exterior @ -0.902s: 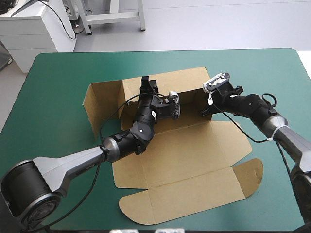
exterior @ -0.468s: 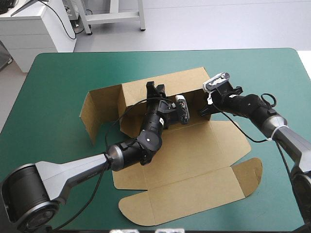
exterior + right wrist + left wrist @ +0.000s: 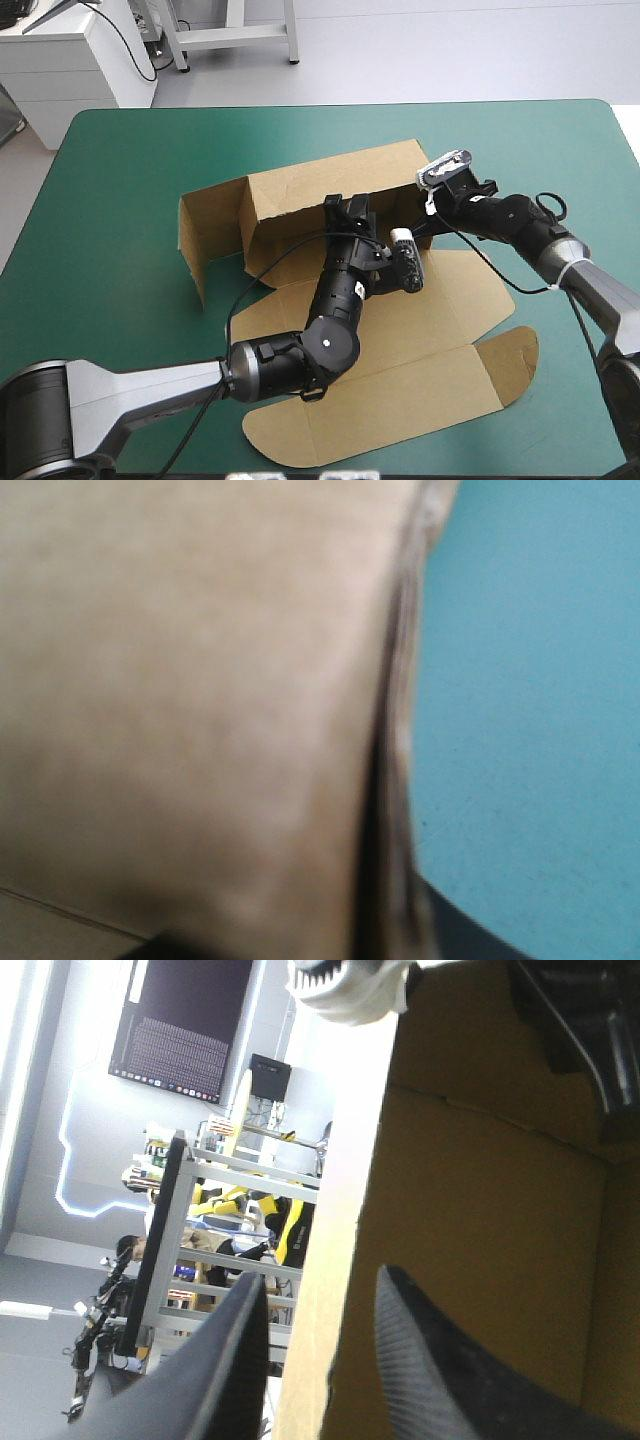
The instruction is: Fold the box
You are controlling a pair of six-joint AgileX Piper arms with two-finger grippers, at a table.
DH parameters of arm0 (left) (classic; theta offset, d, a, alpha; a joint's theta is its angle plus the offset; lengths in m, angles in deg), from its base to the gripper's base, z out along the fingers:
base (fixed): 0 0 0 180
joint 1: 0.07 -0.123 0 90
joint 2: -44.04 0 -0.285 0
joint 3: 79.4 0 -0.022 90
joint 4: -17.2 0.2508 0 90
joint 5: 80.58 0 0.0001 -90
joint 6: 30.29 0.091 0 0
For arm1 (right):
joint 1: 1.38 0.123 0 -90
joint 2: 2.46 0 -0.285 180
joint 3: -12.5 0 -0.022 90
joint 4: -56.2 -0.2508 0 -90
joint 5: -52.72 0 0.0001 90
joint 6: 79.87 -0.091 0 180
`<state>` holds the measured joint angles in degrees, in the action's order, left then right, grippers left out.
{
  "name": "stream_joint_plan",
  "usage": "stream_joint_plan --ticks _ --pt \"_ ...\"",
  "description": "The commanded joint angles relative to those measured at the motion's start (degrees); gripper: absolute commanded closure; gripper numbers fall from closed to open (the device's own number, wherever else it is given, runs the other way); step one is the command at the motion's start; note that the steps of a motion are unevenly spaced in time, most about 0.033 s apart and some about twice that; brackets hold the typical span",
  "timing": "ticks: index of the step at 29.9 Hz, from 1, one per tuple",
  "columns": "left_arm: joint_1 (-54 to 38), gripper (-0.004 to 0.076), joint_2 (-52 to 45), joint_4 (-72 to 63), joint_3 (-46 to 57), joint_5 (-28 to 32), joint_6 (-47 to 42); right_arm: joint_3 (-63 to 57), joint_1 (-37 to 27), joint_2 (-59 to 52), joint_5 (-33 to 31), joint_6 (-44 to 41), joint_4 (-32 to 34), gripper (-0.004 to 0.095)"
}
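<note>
Nearest the robot, the teal-green cover (image 3: 130, 160) of the bench shows as a narrow strip. On it lies the curved front flap of the brown cardboard box (image 3: 420, 330), a cut sheet that is partly raised. The box sits about mid-bench, a little toward the near edge. Its broad panels lie flat on the cover, with a rounded ear flap out at the right.

The left arm (image 3: 150, 385) reaches from the near left corner across these flat panels. Farther on, the long back wall stands upright. At its left end a side panel, also upright, is bent round toward the robot.

The left jaws stand narrowly apart astride the top edge of the back wall, near its middle. In the left wrist view one black finger (image 3: 430, 1360) lies on the wall's inner side and the other on its outer side, with the pale edge of the box (image 3: 480, 1210) between them.

The right arm (image 3: 520, 225) reaches in from the right, and the right jaws are closed on the wall's right end. In the right wrist view the box (image 3: 200, 680) runs down between the finger bases, with the cover (image 3: 530, 680) beside it.

Beyond the wall the cover runs smooth and even to the bench's rounded far corners.
</note>
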<state>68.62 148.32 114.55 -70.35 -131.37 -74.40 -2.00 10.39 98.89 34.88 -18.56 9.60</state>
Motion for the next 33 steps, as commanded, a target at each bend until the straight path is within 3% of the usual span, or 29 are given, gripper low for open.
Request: stream_joint_plan --ticks 1,3,10,14,21,27,30,33 --pt "2.61 0.0596 -3.98 4.68 -1.39 -7.53 -0.8 1.01 0.64 -1.58 -3.17 0.43 0.88 0.0908" --pt "2.62 0.0729 -5.56 4.82 -1.39 -7.01 -0.8 1.01 0.64 -1.58 -3.17 0.05 0.88 0.0908" --pt "2.03 0.0725 -11.23 4.82 -1.39 -6.67 -0.18 1.01 0.64 -1.58 -3.4 -2.98 0.88 0.0908" --pt "-3.47 0.0725 -13.88 -2.18 -3.3 -2.92 0.48 1.01 0.64 -2.38 -5.09 -4.57 2.0 0.0908" --pt "-18.24 0.0725 -16.93 -19.47 -11.11 5.39 3.9 1.01 0.64 -7.56 -7.08 -18.59 14.33 0.0908" --pt "-28.17 0.0724 -17.71 -35.72 -16.73 6.03 17.4 1.01 0.64 -11.6 -14.09 -30.42 21.79 0.0908" --pt "-34.4 0.0724 -17.71 -45.47 -18.4 6.55 22.39 1.44 0.64 -12.88 -16.4 -35.04 22.51 0.0908" --pt "-40.92 0.0724 -17.71 -53.66 -18.62 8.4 25.1 4.3 0.64 -12.9 -22.66 -39.31 24.14 0.0908"
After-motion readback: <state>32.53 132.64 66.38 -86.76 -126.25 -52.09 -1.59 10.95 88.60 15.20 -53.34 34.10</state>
